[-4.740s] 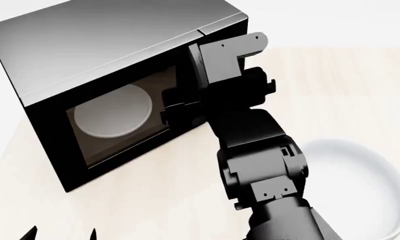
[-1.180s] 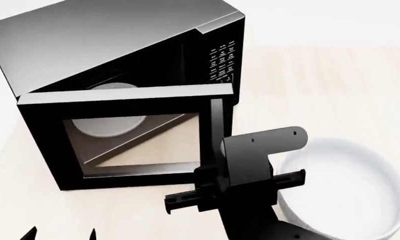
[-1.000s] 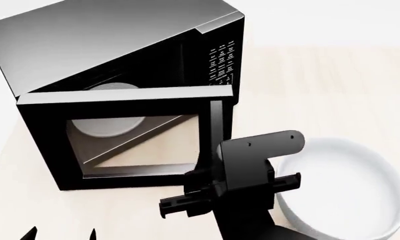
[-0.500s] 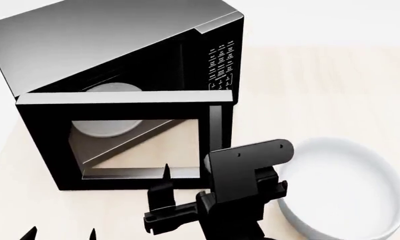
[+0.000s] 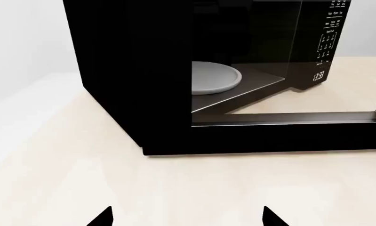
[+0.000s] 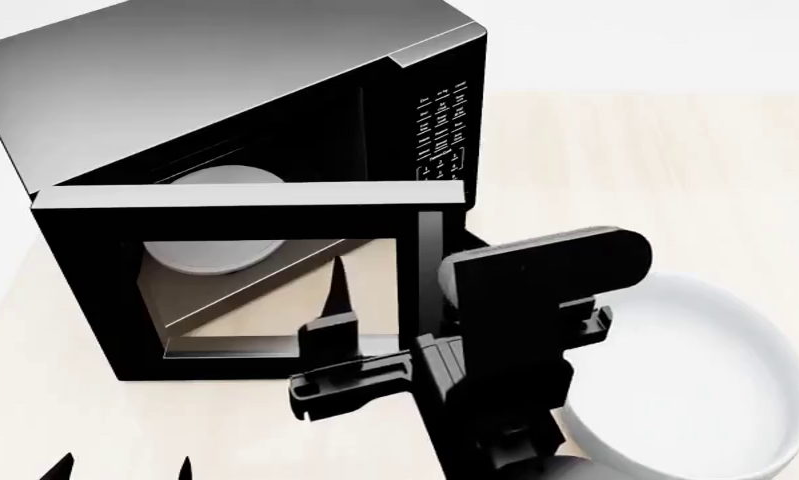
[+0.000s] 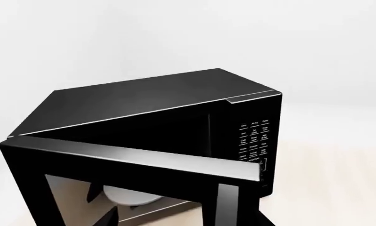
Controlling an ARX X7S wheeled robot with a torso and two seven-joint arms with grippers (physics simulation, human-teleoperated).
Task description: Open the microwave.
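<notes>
The microwave [image 6: 239,120] stood on the pale wooden worktop [image 6: 666,170], toward the left and far part of the head view, turned at an angle. Its door [image 6: 239,285] was swung out from the body, hinged on the left, so that the cavity showed behind the door's upper edge. The white turntable [image 5: 214,77] lay on the cavity floor, seen past the door in the left wrist view. The keypad [image 6: 442,130] with its white labels faced right of the opening, and the vertical handle [image 6: 430,270] ran down the door's free edge.

The right end effector [image 6: 372,345] hung in front of the door, near the handle but apart from it, with its fingers spread wide and holding nothing; one finger [image 6: 334,300] pointed up across the door glass. A white bowl [image 6: 719,400] sat on the worktop just right of the right arm.

The left end effector [image 5: 186,217] showed only as two dark fingertips set well apart, low over bare worktop in front of the microwave, gripping nothing.
</notes>
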